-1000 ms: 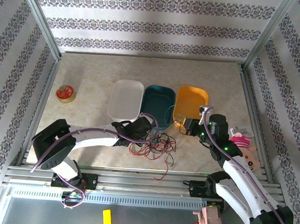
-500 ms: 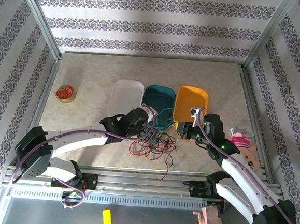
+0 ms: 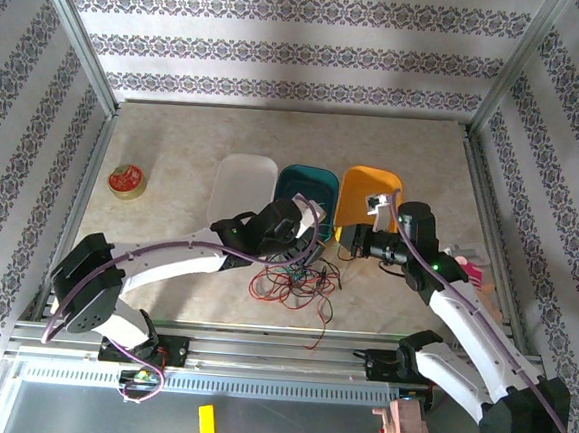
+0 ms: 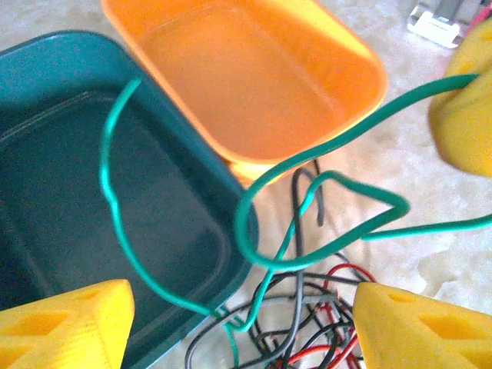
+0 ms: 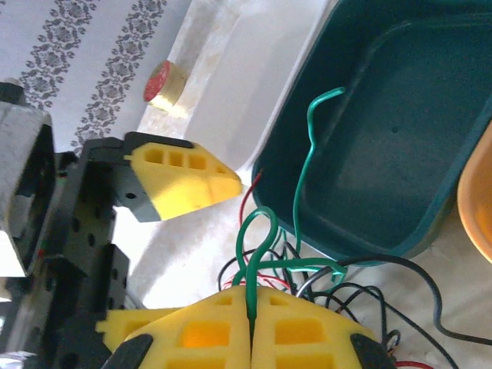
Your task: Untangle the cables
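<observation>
Top external view: worktop [image 3: 175, 147] is carrying three trays in a row, a white tray [image 3: 240, 178], a teal tray [image 3: 307, 183] and an orange tray [image 3: 372, 188]. A red tin [image 3: 125, 180] is lying well apart on the left. Cables [image 3: 294, 282], red, green and black, are lying in a loose tangle on the worktop just in front of the teal tray. Left gripper [image 3: 297, 249] is hovering at the tangle's far edge. Right gripper [image 3: 351, 243] is sitting by the orange tray's near corner.

Left wrist view: left gripper is standing released, its yellow fingers [image 4: 69, 323] spread wide. Green cable [image 4: 239, 223] is looping between them. One end is arching over the teal tray and the other is running to the right gripper's yellow finger at the frame's right edge. Red and black strands are bunching below.

Right wrist view: right gripper is clenching the green cable, with the strand entering the seam between its closed pads. The cable's free end is rising over the teal tray. Left gripper's finger is hanging near the white tray.
</observation>
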Controlling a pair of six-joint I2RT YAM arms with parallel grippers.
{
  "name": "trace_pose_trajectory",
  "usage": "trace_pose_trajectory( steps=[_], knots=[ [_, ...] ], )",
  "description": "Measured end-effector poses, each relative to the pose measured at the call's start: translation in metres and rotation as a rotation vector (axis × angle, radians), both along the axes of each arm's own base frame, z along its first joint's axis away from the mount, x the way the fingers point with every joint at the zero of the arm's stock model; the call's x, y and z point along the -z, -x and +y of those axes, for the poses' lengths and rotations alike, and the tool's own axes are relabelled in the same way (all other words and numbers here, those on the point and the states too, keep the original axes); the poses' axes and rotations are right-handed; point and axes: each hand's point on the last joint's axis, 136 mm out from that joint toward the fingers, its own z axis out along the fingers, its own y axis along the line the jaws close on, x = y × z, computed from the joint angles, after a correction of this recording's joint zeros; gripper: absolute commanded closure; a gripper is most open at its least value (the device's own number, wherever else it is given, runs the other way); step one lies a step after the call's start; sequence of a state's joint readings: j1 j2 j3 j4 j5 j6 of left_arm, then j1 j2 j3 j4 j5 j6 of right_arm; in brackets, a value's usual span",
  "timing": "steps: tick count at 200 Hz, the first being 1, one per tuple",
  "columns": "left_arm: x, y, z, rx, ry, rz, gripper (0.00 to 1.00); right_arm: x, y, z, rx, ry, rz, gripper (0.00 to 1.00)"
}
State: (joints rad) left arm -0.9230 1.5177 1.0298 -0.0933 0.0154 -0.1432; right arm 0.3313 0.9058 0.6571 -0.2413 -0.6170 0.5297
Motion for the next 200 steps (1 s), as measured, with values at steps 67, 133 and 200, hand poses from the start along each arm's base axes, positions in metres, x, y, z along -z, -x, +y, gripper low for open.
trace_pose_trajectory(
  steps=[67, 133, 200],
  knots=[
    [0.021, -0.005, -0.014, 0.027, -0.017, 0.021, 0.59, -0.044, 0.002, 0.0, -0.044, -0.075, 0.041, 1.0],
    [0.023, -0.002, -0.009, 0.019, 0.011, 0.061, 0.77, -0.035, -0.001, -0.024, 0.058, 0.095, 0.059, 1.0],
    [-0.009, 0.024, 0.016, 0.033, 0.134, 0.101, 0.98, -0.014, -0.014, -0.06, 0.231, 0.274, 0.06, 1.0]
  ],
)
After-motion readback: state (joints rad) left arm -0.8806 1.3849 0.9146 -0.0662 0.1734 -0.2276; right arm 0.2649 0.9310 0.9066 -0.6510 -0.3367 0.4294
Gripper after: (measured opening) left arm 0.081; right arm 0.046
